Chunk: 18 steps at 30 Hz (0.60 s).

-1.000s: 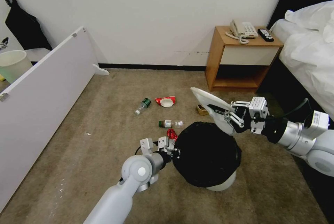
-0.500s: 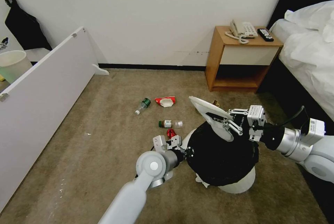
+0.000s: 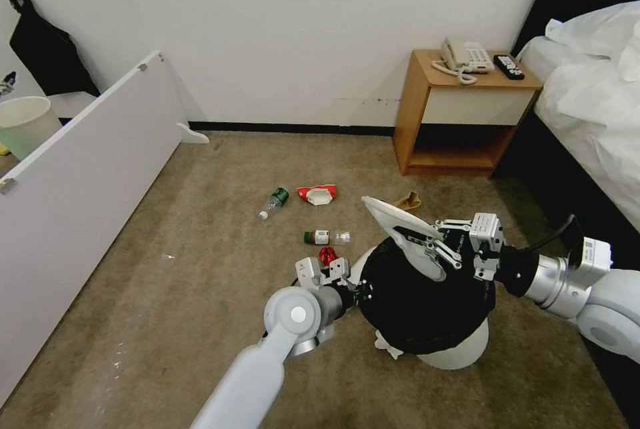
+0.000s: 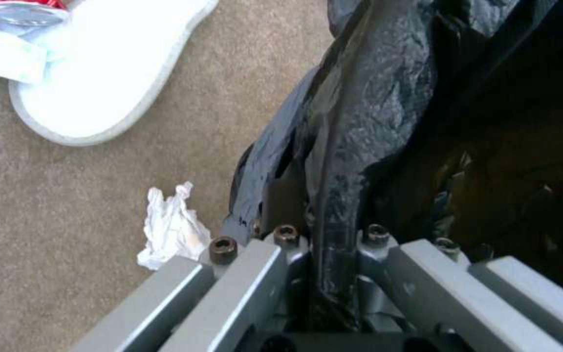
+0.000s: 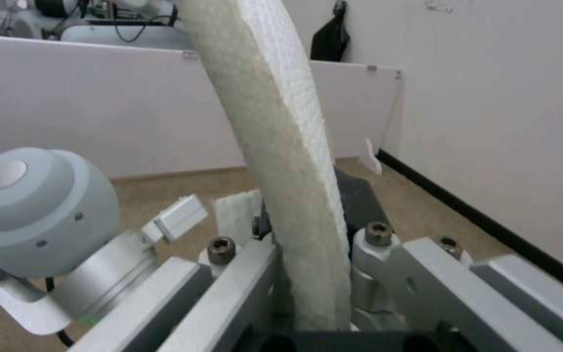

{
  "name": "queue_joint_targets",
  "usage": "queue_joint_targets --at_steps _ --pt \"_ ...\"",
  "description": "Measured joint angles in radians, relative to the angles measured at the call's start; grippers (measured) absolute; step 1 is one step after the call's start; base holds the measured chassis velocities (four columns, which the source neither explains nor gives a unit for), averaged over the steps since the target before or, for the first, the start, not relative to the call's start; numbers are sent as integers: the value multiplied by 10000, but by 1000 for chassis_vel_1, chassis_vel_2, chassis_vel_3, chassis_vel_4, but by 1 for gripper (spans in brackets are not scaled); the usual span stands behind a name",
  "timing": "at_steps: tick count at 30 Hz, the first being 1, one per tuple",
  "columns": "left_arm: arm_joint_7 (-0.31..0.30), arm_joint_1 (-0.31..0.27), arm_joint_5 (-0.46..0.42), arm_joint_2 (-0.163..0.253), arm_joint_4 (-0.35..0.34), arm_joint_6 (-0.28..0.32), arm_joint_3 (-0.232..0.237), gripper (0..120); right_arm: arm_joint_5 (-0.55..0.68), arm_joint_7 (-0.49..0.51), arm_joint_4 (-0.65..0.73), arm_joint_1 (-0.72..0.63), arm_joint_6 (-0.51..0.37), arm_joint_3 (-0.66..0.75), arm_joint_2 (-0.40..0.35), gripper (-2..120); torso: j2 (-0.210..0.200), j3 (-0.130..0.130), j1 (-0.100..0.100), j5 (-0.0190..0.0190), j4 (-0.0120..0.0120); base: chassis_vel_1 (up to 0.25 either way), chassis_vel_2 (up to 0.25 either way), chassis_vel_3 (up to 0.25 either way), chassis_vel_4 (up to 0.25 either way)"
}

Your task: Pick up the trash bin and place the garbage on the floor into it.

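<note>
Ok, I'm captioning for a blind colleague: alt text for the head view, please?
Right gripper holds a white slipper over the black-bagged trash bin, whose rim the left gripper grips. Bottles, a red can and wrappers litter the carpet behind.

A wooden nightstand [image 3: 467,115] carrying a white telephone [image 3: 467,55] and black remote [image 3: 509,67] stands against the wall, beside a bed [image 3: 593,102]; a white board [image 3: 87,175] leans opposite

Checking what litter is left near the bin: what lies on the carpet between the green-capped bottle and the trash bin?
In the head view, between the green-capped bottle and the trash bin lie a brown-capped clear bottle and a red crushed can.
</note>
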Motion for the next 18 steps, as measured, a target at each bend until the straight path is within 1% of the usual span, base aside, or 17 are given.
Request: queue_joint_targets --at_steps 4,6,13,14,15,17,18 --pt "-29 -7 -21 122 28 -48 -22 1 -98 -3 -74 -54 -6 -10 48 3 0 0 0 -1 1 0 0 0 0" --pt "-7 -26 -56 279 -7 -48 -88 1 -225 -6 -185 -41 -14 -161 175 3 0 0 0 0 0 0 0 0 0" --pt "26 -2 -64 345 -64 -48 -215 1 -340 -24 -303 -42 -14 -298 282 4 0 0 0 0 0 0 0 0 0" --pt "30 27 -88 364 -103 -48 -230 1 -359 -31 -349 -29 -15 -338 306 11 0 0 0 -1 0 0 0 0 0" --pt "30 27 -88 364 -103 -48 -230 1 -359 -31 -349 -29 -15 -338 306 11 0 0 0 -1 0 0 0 0 0" --pt "40 54 -110 382 -154 -48 -275 1 -418 -105 -427 -40 -14 -396 343 23 0 0 0 -1 0 0 0 0 0" --pt "40 54 -110 382 -154 -48 -275 1 -418 -105 -427 -40 -14 -396 343 23 0 0 0 -1 0 0 0 0 0"
